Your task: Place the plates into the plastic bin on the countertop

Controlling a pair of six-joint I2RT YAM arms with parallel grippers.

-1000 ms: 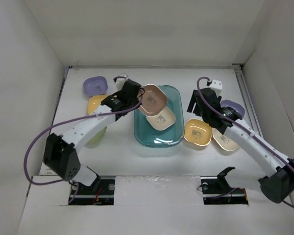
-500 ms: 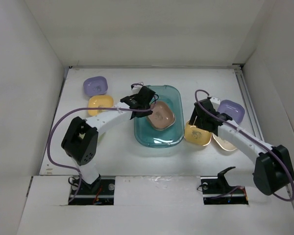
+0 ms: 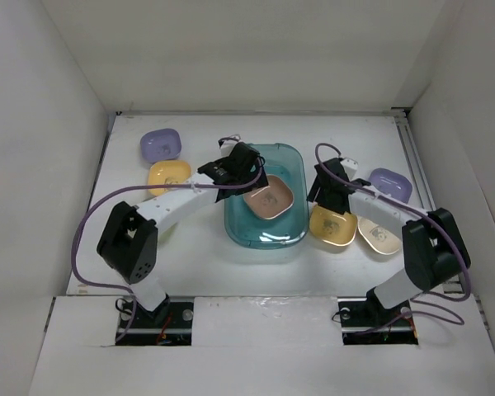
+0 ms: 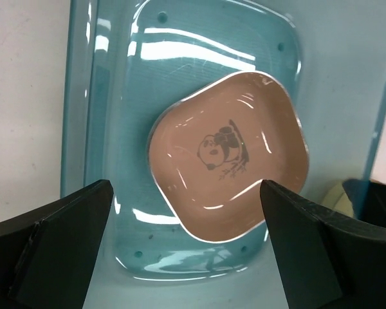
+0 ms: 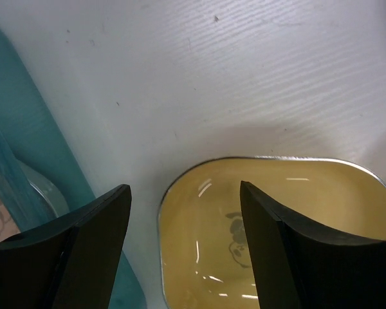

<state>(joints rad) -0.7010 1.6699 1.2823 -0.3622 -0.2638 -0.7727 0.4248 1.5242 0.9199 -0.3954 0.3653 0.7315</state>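
Note:
The teal plastic bin (image 3: 264, 227) stands mid-countertop, and a pink-brown plate (image 3: 269, 198) with a panda print lies flat inside it. My left gripper (image 3: 244, 168) hangs open above the bin's left part, holding nothing. From the left wrist the plate (image 4: 228, 161) lies loose in the bin (image 4: 103, 96), below the spread gripper (image 4: 185, 193). My right gripper (image 3: 327, 191) is open just above the far-left rim of an orange-yellow plate (image 3: 334, 226). In the right wrist view the gripper (image 5: 185, 192) straddles that plate's (image 5: 276, 232) rim without touching it.
A cream plate (image 3: 381, 236) and a purple plate (image 3: 390, 182) lie right of the orange-yellow one. At the left rear lie a purple plate (image 3: 161, 144) and a yellow plate (image 3: 168, 175). White walls enclose the countertop (image 3: 198, 247). The bin's edge (image 5: 26, 129) is close to my right gripper.
My left gripper carried the pink-brown plate over the bin, opened and let it go; it now lies in the bin. My right gripper moved left and down over the orange-yellow plate.

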